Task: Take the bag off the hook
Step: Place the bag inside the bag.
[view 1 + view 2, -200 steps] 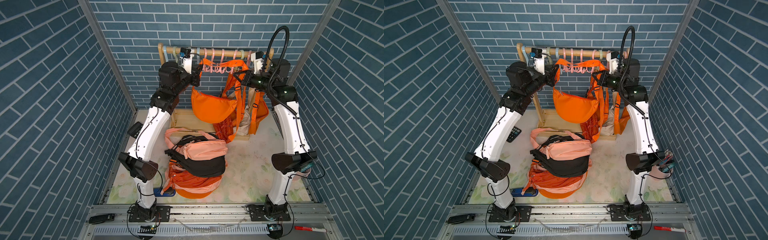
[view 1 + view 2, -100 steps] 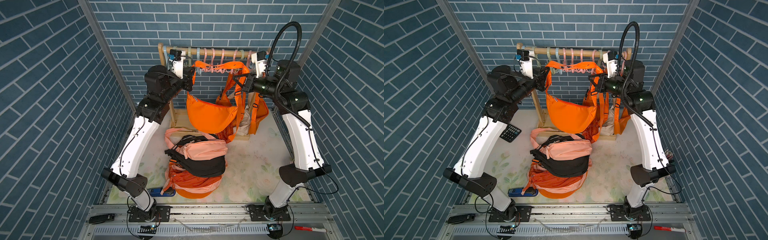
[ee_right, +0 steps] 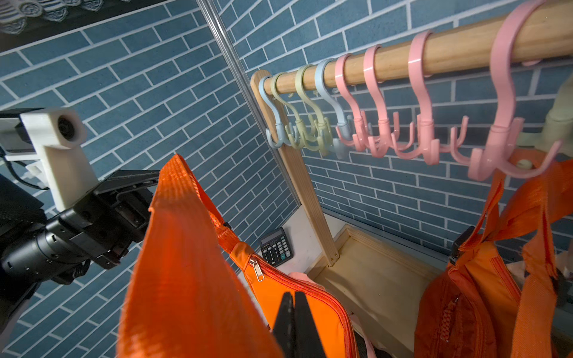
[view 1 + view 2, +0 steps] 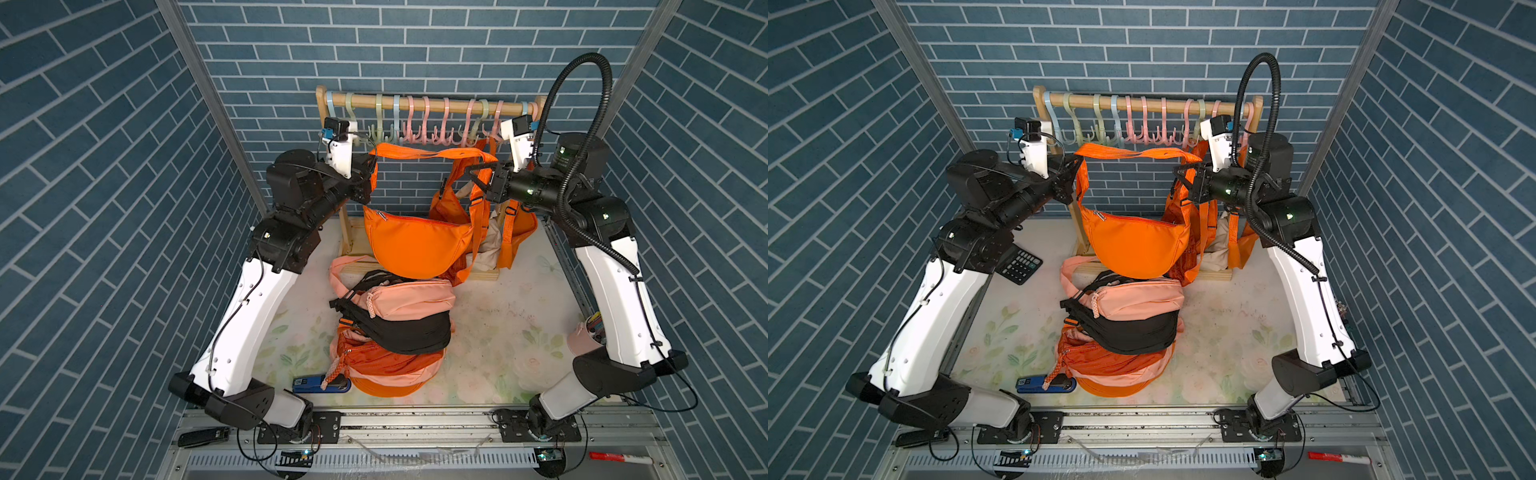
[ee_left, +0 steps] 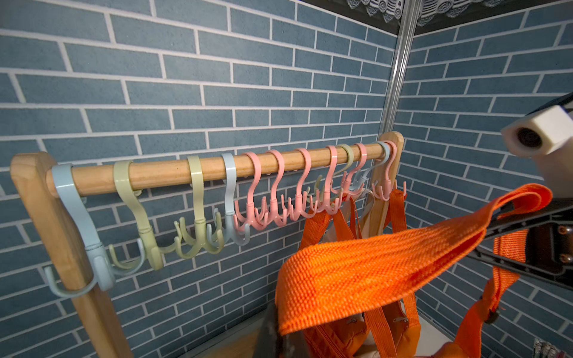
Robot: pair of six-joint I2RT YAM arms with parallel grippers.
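Just under the hooks point(image 4: 428, 133), orange bag point(image 4: 415, 241) hangs free by its strap point(image 4: 428, 154); left hand point(image 4: 371, 172) & right hand point(image 4: 471, 178) both pinch it tight. Hold firm, pull near w/o snagging hooks.

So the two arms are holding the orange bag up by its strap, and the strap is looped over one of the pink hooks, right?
Not quite. The left gripper and right gripper do hold the orange bag by its strap, but the strap is on none of the pink hooks: the left wrist view shows it stretched between the grippers, clear of them.
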